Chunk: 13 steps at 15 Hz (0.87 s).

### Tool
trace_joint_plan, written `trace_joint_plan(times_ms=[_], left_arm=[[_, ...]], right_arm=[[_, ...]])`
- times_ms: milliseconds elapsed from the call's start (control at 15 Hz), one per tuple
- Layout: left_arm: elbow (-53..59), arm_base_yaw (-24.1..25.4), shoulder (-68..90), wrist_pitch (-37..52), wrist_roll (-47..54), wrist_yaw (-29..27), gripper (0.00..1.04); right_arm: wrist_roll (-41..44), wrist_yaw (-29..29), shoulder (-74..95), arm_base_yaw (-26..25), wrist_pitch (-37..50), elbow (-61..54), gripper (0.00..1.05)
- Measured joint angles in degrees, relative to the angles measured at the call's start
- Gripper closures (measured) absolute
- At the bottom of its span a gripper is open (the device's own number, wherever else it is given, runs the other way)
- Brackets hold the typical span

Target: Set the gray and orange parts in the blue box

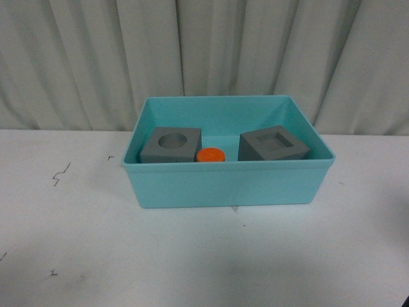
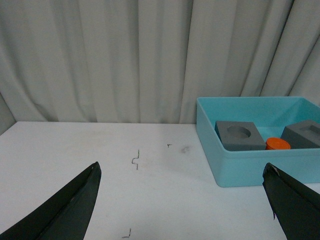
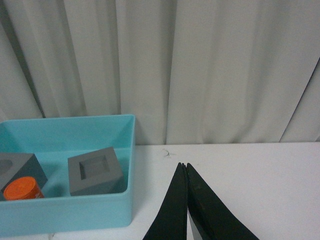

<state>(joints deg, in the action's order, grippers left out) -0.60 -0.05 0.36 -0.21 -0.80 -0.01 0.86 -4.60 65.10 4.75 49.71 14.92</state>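
The white table [image 1: 77, 243] carries everything, and the blue box [image 1: 223, 185] sits out in the middle of it, backed by the pale curtain [image 1: 204, 45]. Take that box as the landmark. Inside it, against its left half, lies the gray cube with the round hole [image 1: 170, 144]; against its right half, tilted a little, the gray cube with the square recess [image 1: 273, 144]. Between the two, near the box's front wall, sits the orange cylinder [image 1: 210, 155], smallest of the lot. All three parts are in, so the job looks finished.

Now the arms. The left gripper [image 2: 182, 200] hangs off to the box's left, over bare table, its jaws spread wide with nothing between them. The right gripper [image 3: 185, 195] is off to the box's right, its fingers pressed together, empty too. Both are clear of the box, which fits arms pulled back with nothing left to carry.
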Motion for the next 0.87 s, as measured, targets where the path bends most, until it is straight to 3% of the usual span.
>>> trace_joint_plan(times_ms=[267, 534, 668, 868], left_arm=[[0.0, 0.0, 0.0, 0.0, 0.0, 0.0, 0.07], [0.0, 0.0, 0.0, 0.0, 0.0, 0.0, 0.07], [0.0, 0.0, 0.0, 0.0, 0.0, 0.0, 0.07], [0.0, 0.0, 0.0, 0.0, 0.0, 0.0, 0.07]], right_arm=[[0.0, 3.8, -9.5, -5.2, -2.8, -6.4, 1.03], [0.0, 4.6, -19.4, -4.8, -8.7, -10.5, 1.03], [0.0, 4.6, -21.1, -4.8, -7.4, -13.3, 1.03], [0.0, 4.6, -30.0, -4.8, -15.0, -14.3, 1.03]])
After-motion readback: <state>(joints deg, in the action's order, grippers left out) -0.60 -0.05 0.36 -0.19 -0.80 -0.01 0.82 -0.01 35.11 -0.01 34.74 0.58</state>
